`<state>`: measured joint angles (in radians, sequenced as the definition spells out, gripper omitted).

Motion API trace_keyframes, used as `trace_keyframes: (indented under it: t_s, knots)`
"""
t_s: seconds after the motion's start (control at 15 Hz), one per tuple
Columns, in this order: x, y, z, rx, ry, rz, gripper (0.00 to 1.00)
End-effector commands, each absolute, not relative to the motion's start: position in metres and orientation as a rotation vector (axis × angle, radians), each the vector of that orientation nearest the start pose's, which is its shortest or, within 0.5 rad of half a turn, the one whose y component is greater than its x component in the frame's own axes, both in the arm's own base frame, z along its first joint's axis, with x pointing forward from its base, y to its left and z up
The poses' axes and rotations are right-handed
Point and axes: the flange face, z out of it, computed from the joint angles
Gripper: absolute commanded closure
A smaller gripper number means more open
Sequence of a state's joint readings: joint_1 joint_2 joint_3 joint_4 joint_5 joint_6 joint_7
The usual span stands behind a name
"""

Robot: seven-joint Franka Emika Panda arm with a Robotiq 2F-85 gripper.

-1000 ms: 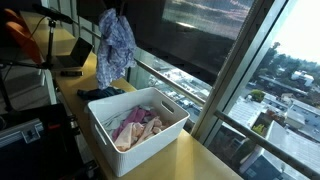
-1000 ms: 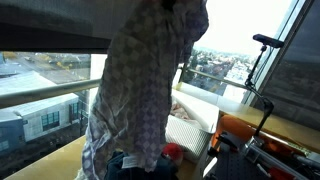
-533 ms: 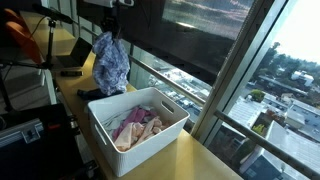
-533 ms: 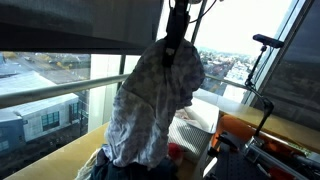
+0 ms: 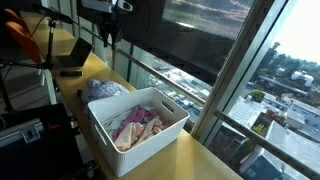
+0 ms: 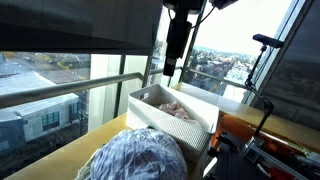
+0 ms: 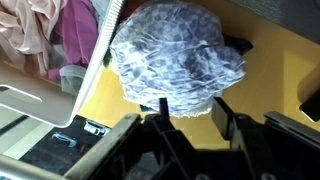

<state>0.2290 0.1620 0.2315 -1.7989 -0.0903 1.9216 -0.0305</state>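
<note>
While my fingers (image 7: 224, 112) hang apart and empty, the blue-patterned garment (image 7: 175, 60) lies bunched directly beneath them.
It sits on the desk (image 5: 78, 72) just beside the white basket (image 5: 140, 146); a rounded heap, no long axis.

The room reads as an upper-floor office or lab in a tall building. Behind the white laundry basket (image 5: 100, 122), tall glass windows (image 5: 215, 45) look down on city rooftops (image 5: 285, 115). The basket sits on a long yellow counter (image 5: 205, 160) along the glass, with a dark laptop-like device (image 5: 72, 57) beyond it and an equipment stand (image 6: 262, 45) near it.
</note>
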Motion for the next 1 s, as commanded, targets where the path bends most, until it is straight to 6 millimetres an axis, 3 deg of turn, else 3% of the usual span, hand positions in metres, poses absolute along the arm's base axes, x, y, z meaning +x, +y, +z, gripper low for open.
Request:
trace_keyframes:
  t_s: [0.0,0.2,0.47,0.67,0.93]
  knots:
    - [0.552,0.233,0.478,-3.079,-0.769,-0.014,0.20]
    - [0.565,0.187,0.486,-3.113,-0.700,-0.053,0.01]
    - [0.584,0.104,0.477,-3.148,-0.620,-0.081,0.00]
    - [0.589,0.058,0.452,-3.156,-0.623,-0.145,0.00]
    - [0.576,0.024,0.389,-3.155,-0.710,-0.181,0.00]
